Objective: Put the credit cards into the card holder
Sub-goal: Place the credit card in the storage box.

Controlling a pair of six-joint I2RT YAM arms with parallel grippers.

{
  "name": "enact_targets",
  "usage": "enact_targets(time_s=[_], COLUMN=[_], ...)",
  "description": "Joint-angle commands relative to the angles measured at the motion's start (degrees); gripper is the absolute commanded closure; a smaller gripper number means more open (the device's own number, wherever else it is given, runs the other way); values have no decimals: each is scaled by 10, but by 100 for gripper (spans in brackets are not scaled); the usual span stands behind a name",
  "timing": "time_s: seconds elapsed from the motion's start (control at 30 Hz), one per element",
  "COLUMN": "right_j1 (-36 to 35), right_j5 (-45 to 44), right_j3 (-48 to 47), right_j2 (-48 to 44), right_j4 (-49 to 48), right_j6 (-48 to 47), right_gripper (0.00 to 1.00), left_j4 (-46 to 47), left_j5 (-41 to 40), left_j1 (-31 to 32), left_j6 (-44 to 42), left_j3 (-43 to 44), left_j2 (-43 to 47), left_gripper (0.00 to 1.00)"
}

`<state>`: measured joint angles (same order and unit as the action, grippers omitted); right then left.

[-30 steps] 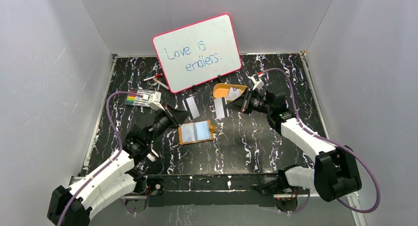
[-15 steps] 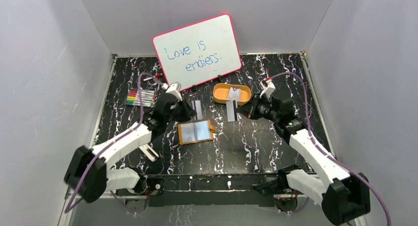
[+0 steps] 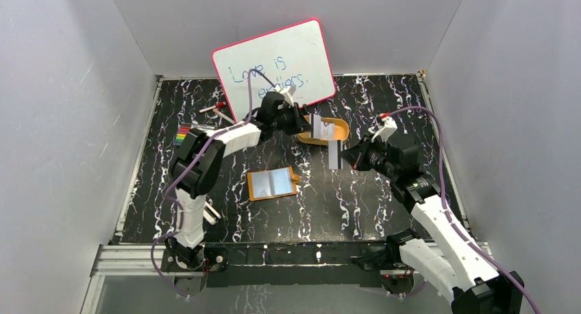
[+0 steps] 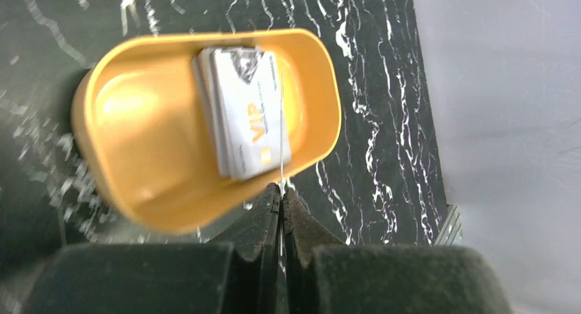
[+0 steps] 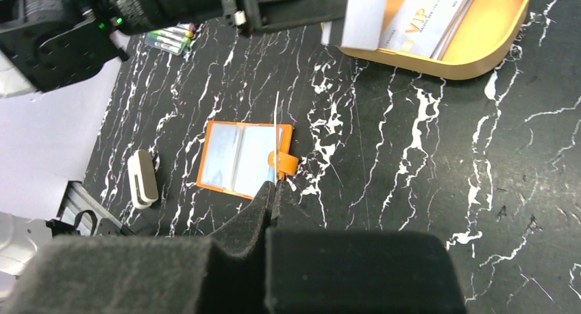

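Credit cards (image 4: 246, 115) were mostly sitting in a stack in the orange tray (image 4: 137, 122), out by the far edge of the surface (image 3: 370, 211), roughly mid-width, with the top one reading VIP. My left pincer (image 4: 281, 190) was clamped tight on one card (image 3: 316, 127), held upright and edge-on over the tray. My right pincer (image 5: 272, 188) was pinched on another card (image 3: 334, 154), also upright, up in the air just on the near side of the tray. The card holder (image 5: 243, 160) lay flat and open around the middle of the surface, clear sleeves facing up, snap tab pointing right. A whiteboard (image 3: 274, 70) leaned at the far edge behind all that.
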<state>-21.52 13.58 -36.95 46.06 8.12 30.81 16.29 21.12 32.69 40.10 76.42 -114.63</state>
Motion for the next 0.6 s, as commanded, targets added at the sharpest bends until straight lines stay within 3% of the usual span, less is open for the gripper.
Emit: enact_targets(time_s=[0.0,0.27,0.4,0.57], right_j1=[-1,-6,-6,-6], right_j5=[-21,-26,-29,-33], right_j3=[-42,-69,-72,-73], right_j2=[-17,-24,-22,-21], right_j4=[19,38,38,38], right_j6=[-17,-25,-29,-31], right_gripper=[100,100,100,100], left_j4=[12,-22,-50,-34], left_j5=[92,108,115,110], left_j1=[-3,-3,-3,-3], left_j6=[13,6,-3,-5], left_j3=[96,185,211,183], left_j2=[-61,-143,-153,-105], left_gripper=[100,100,71,47])
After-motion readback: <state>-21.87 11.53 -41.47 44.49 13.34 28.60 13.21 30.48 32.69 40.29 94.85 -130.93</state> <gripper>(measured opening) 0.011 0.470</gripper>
